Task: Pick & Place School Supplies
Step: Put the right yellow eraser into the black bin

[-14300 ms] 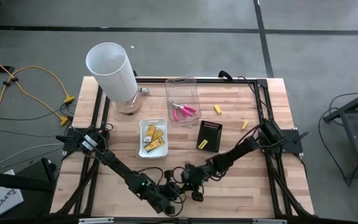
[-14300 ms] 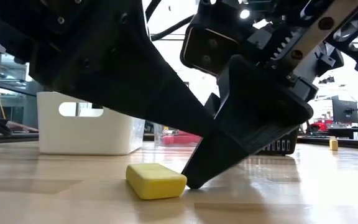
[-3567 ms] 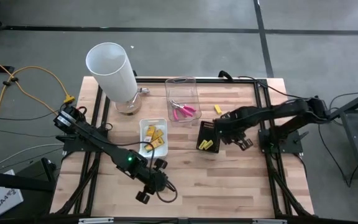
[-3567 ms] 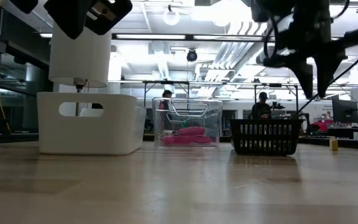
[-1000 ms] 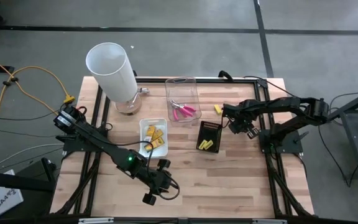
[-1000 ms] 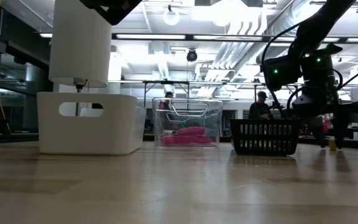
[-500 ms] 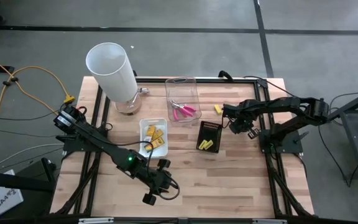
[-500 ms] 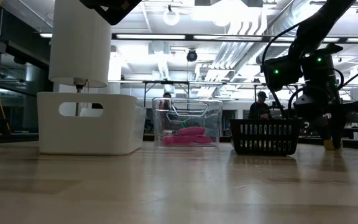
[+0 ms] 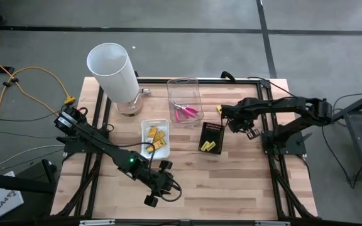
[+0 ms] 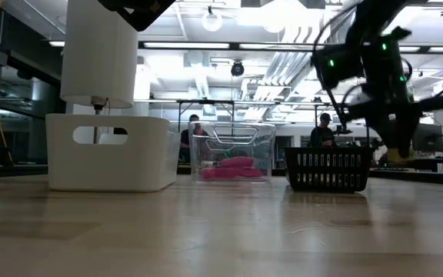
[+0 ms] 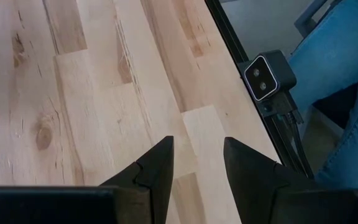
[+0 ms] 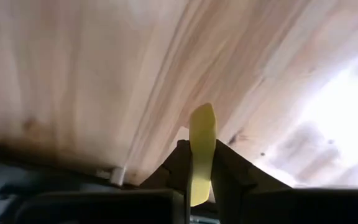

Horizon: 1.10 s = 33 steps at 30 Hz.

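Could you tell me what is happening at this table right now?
The robot is sorting school supplies into trays. The right gripper is shut on a yellow stick, held off the table beside the black tray, which already holds yellow sticks. Another stick lies loose nearby. The clear tray holds the pink tools, and the white tray the yellow packs. The left gripper waits open over bare wood near the front edge.

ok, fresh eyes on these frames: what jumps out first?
Probably the tall white cylinder at the far left of the wooden table, towering over everything. Then the right gripper, raised above the table's right side beside the black mesh basket, pinching a short yellow stubby stick. The pink-handled pliers in the clear plastic tray give a bright colour too.
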Motion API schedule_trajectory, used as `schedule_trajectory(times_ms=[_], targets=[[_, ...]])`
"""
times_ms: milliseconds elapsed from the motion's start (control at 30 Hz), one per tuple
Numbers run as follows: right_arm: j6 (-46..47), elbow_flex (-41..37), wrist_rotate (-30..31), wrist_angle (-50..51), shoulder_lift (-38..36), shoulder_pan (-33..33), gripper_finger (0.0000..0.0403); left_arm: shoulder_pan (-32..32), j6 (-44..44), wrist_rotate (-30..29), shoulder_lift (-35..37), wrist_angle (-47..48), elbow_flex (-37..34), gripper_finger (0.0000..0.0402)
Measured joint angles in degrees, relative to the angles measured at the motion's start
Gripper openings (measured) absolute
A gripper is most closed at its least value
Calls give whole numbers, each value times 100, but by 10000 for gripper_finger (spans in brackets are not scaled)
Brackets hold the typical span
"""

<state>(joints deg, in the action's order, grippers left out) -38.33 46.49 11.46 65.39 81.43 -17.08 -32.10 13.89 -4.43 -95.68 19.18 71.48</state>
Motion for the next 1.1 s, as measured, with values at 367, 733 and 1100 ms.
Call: schedule_trajectory(times_ms=[367,733,1100], targets=[[991,1278,-936,-151,-1,1224,31,0,0,1,0,2,0,137],[993,1343,-1446,-1880,337,1418,31,-24,9,2,0,2,0,137],[960,1339,-1445,-2196,898,1248,69,-142,14,7,0,4,0,137]])
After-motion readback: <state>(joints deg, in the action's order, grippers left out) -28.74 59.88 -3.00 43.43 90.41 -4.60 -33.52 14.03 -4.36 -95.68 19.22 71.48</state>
